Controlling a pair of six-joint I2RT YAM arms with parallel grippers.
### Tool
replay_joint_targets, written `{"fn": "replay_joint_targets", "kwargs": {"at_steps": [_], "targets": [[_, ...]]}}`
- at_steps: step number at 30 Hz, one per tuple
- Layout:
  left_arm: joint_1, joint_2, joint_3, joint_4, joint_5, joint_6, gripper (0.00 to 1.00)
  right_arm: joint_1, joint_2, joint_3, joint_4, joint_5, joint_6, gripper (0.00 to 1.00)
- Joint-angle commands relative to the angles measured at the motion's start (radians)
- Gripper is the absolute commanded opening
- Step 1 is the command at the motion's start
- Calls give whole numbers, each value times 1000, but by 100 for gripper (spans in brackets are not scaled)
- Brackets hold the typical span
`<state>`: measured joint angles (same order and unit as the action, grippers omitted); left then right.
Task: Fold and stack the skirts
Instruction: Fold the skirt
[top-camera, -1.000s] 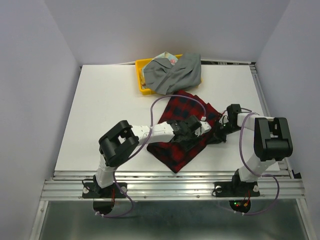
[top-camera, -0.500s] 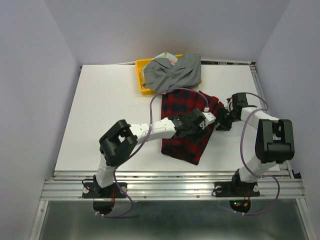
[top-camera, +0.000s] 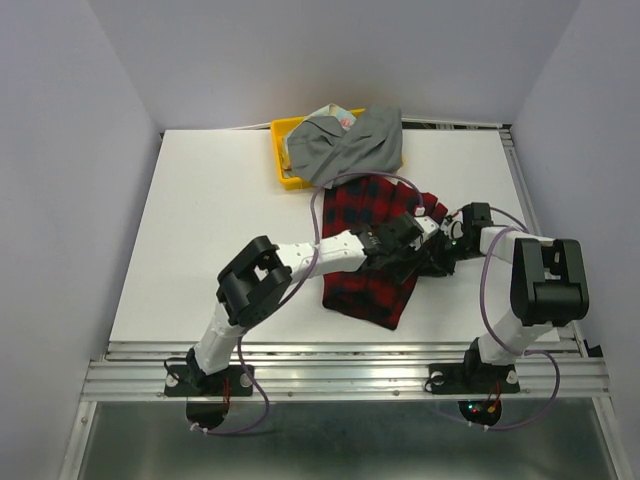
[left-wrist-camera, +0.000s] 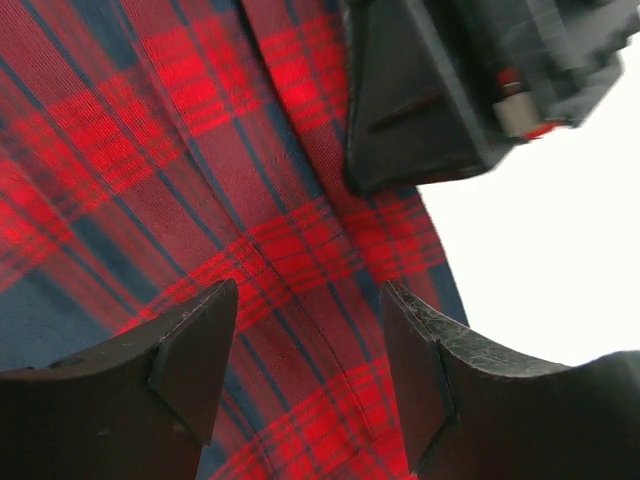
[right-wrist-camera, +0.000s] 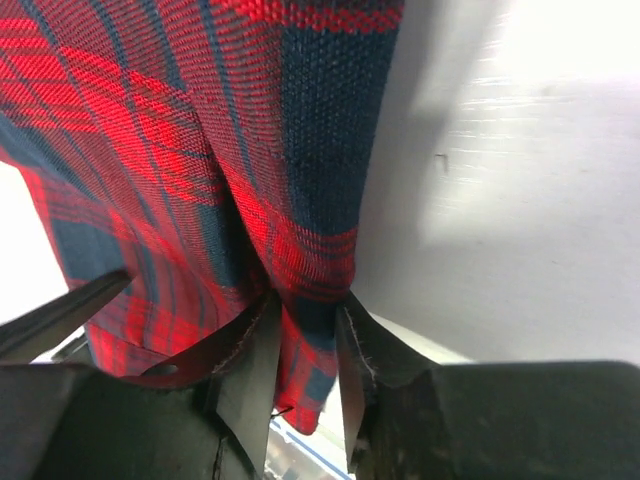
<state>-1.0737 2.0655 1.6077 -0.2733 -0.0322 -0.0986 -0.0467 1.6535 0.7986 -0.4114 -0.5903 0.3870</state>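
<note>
As right gripper (right-wrist-camera: 303, 335) pinches, skirt (right-wrist-camera: 150, 150) bunches

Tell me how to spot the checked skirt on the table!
Look at the white table, then find the yellow tray at its far edge. Just nearer than the tray, towards the right, lies the plaid skirt. It is the only red-and-black checked cloth; the grey skirt heaped on the tray is plain.

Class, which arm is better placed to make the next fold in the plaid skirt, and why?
Probably right: the right gripper pinches the plaid skirt at its edge, while the left gripper hangs open above it.
</note>
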Motion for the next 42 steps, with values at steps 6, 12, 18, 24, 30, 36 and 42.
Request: {"fn": "replay_joint_targets", "kwargs": {"at_steps": [6,12,18,24,30,36,42], "targets": [[-6,79,75,-41,-54,-61,61,1,57,-73,69,44,-13,27],[-3,81,69,-41,-52,-64,45,1,66,-81,71,43,-19,10],[9,16,35,-21,18,-41,9,1,74,-85,82,32,-19,1],[8,-45,-11,-3,92,-26,0,1,68,-91,88,32,-17,1],[8,-110,-51,32,172,-24,0,1,72,-95,95,26,-13,1],[8,-119,-42,34,242,-38,0,1,69,-98,94,23,-10,1],[4,-104,-46,34,287,-67,0,1,66,-99,94,21,-10,1]]}}
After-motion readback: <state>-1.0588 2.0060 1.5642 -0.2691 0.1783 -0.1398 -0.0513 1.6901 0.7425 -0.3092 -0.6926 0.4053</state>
